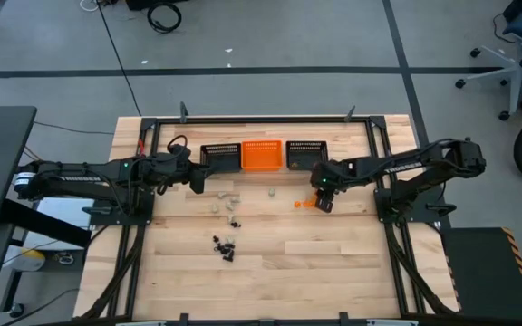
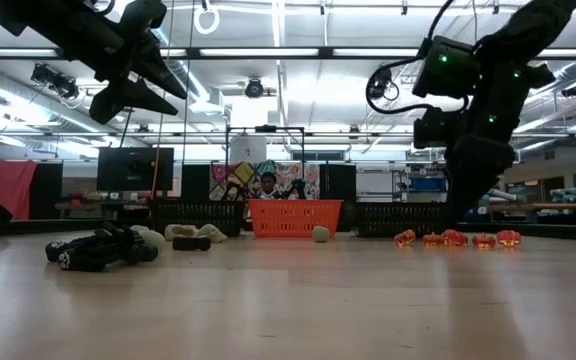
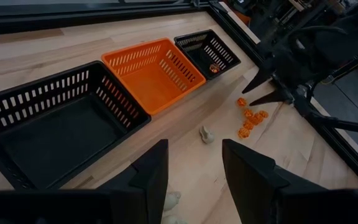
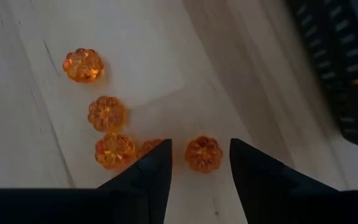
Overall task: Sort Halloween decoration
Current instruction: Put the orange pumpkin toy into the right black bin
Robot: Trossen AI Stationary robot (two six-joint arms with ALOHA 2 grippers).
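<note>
Several bright orange pumpkin trinkets lie on the wood in a loose cluster, seen in the high view as the orange cluster. My right gripper is open, low over them and pointing down. One pumpkin sits between its fingers without touching them. Whitish trinkets and black trinkets lie in small heaps toward the table's middle and near side. My left gripper is open and raised, hovering just in front of the left black basket.
Three mesh baskets stand in a row at the far side: the black one, an orange one and another black one, which holds an orange trinket. A lone whitish trinket lies before the orange basket. Bare wood shows along the near edge.
</note>
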